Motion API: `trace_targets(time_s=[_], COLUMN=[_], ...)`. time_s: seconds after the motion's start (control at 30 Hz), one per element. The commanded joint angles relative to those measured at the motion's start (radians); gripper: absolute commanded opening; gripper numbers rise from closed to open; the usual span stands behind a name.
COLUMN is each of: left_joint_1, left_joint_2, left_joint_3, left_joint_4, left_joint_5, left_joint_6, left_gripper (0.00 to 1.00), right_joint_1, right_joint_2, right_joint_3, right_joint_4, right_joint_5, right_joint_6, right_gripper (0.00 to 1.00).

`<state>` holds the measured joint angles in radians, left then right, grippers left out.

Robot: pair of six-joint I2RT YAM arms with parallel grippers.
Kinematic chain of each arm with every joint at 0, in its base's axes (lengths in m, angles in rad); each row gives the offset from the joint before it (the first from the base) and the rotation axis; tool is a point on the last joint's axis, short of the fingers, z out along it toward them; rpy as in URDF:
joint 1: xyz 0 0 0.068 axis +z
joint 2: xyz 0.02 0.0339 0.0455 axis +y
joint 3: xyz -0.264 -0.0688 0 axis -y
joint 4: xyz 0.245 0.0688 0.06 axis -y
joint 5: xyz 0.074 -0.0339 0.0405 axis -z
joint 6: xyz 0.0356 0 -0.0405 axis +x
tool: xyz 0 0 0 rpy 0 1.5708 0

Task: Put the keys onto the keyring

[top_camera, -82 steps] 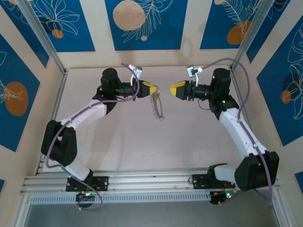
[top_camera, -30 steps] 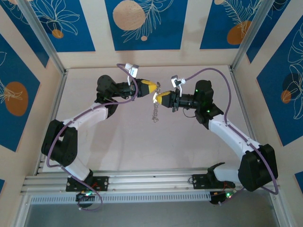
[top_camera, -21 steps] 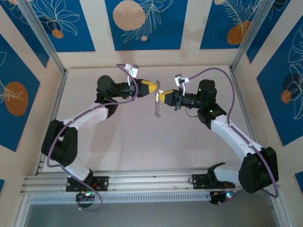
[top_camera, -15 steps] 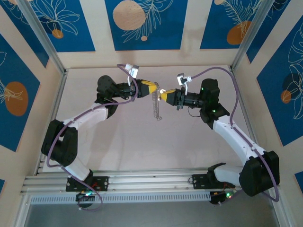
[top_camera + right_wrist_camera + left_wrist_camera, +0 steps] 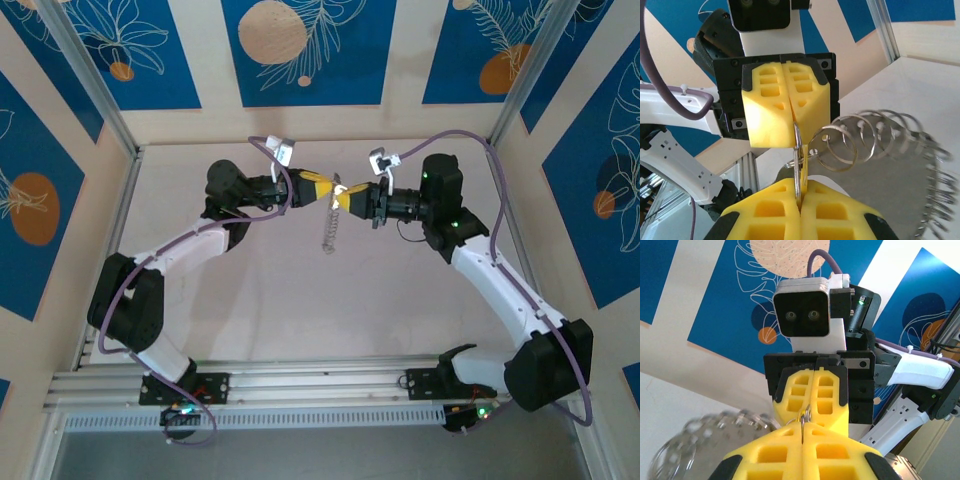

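My left gripper [image 5: 326,190] and right gripper [image 5: 345,200] meet tip to tip above the table [image 5: 300,310], toward 12 o'clock from its middle. Both are clenched, yellow fingers pressed together. The keyring [image 5: 797,160] stands edge-on between them. Its lower arc is pinched in my right fingers [image 5: 765,215] and its top runs into the seam of my left gripper's fingers at 12 o'clock. A chain of rings [image 5: 329,233] hangs off the keyring toward 6 o'clock in the top view, and fans out to 3 o'clock in my right wrist view. The key is too small to make out.
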<state>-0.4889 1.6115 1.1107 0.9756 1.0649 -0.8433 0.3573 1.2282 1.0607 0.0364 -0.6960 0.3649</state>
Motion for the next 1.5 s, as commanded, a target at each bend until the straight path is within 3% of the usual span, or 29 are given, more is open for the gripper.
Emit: trace_targets(time_s=[0.0,0.73,1.47], left_joint_1=[-0.014,-0.015,-0.023], left_joint_2=[-0.031,-0.038,-0.035], left_joint_3=[0.0,-0.007,0.0], left_joint_4=[0.023,0.002,-0.008], left_joint_5=[-0.001,-0.002,-0.003], left_joint_6=[0.026,0.048,0.054], left_gripper=[0.0,0.0,0.0], right_joint_1=[0.014,-0.084,-0.016], right_joint_2=[0.017,-0.042,0.017], right_joint_3=[0.037,0.031,0.064], right_joint_4=[-0.042,-0.077,-0.065], right_joint_5=[-0.017,-0.037,-0.02], right_joint_6=[-0.029,-0.032,-0.038], right_gripper=[0.0,0.0,0.0])
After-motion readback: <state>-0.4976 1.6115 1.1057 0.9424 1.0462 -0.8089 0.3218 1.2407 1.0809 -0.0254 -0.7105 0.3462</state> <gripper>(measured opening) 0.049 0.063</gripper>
